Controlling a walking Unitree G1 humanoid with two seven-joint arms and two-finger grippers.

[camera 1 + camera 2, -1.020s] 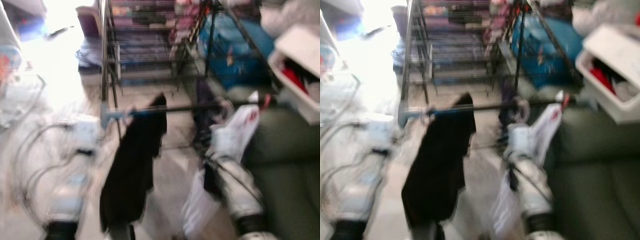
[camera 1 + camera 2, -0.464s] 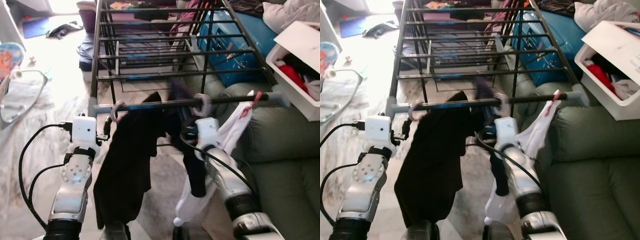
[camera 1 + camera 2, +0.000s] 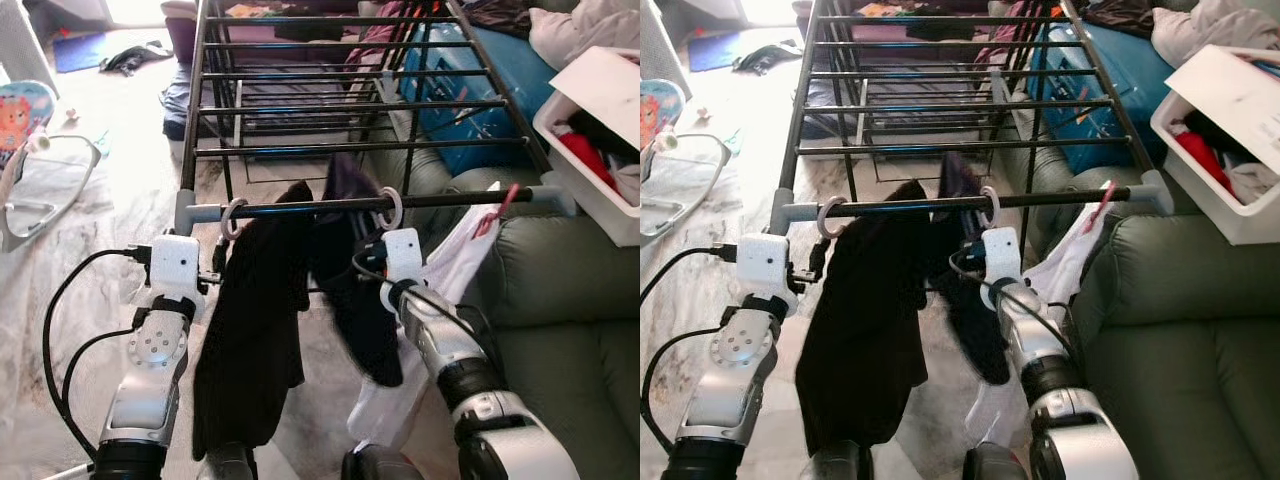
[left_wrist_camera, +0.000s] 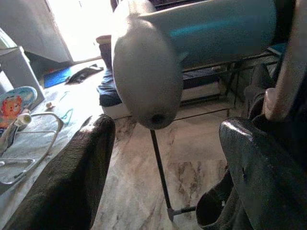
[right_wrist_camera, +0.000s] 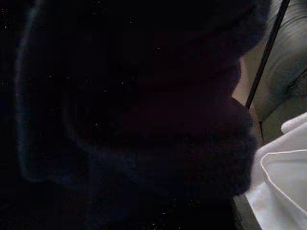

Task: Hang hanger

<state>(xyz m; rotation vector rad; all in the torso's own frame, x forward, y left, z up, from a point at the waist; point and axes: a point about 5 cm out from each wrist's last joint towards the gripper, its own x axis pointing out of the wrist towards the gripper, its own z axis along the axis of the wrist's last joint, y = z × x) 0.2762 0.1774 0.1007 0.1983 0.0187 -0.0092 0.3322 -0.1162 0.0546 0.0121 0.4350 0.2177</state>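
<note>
The right gripper (image 3: 372, 245) is buried in the dark garment (image 3: 352, 290); its fingers are covered by cloth, so their state cannot be read. The right wrist view is almost black: dark fabric (image 5: 120, 110) blocks the lens, with a strip of white cloth (image 5: 283, 177) cut off at the frame edge. The hanger (image 3: 389, 209) shows its hook alone; its body is hidden under the garment. In the left wrist view, the rack end cap (image 4: 144, 67) is out of focus. The white bin (image 3: 590, 150) is cut by the picture's edge.
</note>
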